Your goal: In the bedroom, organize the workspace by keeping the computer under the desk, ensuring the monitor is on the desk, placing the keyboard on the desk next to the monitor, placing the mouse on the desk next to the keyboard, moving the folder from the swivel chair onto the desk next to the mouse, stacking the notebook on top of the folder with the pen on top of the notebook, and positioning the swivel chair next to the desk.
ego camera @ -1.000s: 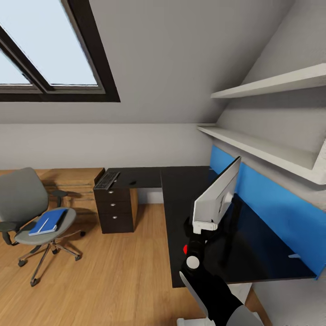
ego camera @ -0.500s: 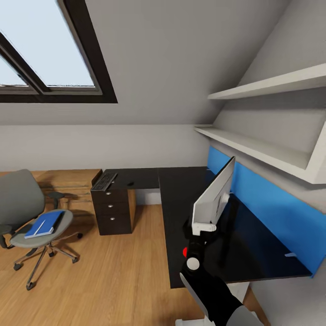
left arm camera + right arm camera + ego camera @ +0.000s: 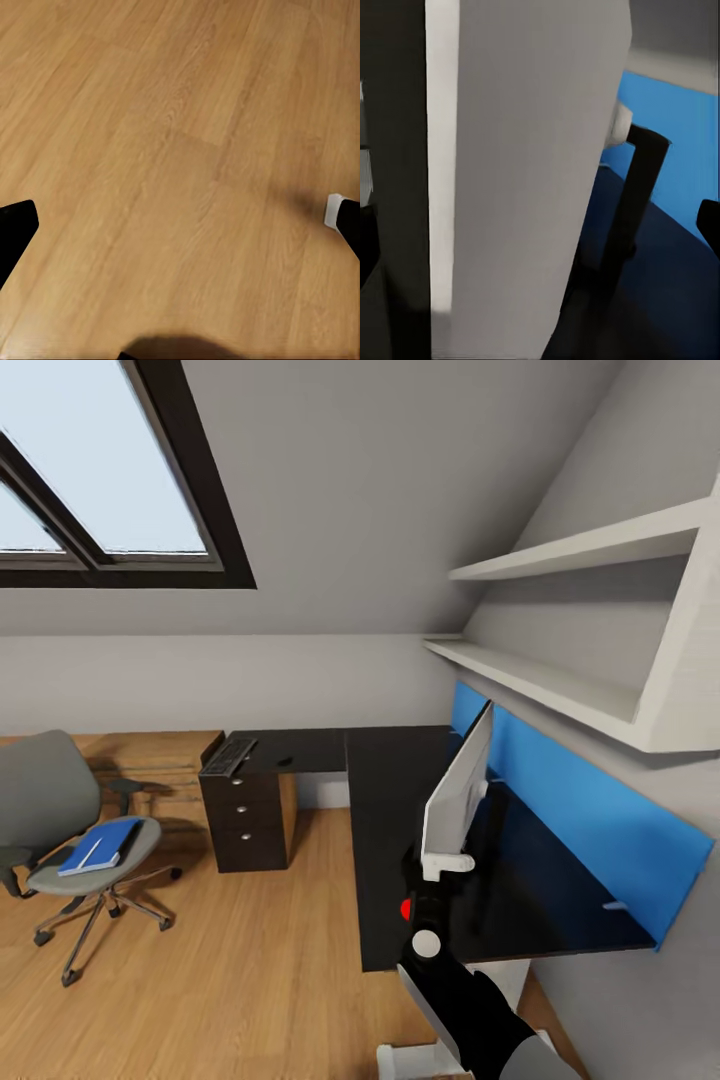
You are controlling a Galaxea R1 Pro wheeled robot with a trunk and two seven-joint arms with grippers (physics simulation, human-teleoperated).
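My right gripper is open around the lower corner of the white-backed monitor, which is upright over the black L-shaped desk. The monitor's black stand is close over the desk; contact cannot be told. The monitor's back sits between my right gripper's fingers. A keyboard and a small mouse lie on the desk's far left wing. The grey swivel chair stands at the left with a blue folder and notebook on its seat. My left gripper is open above bare wooden floor.
A blue back panel lines the desk along the right wall, under two white shelves. A dark drawer unit stands beneath the desk's left wing. Wooden floor lies between chair and desk. A roof window is at upper left.
The whole picture has slid left, so the camera has turned. The monitor at my right gripper now looks more edge-on and nearer the blue panel.
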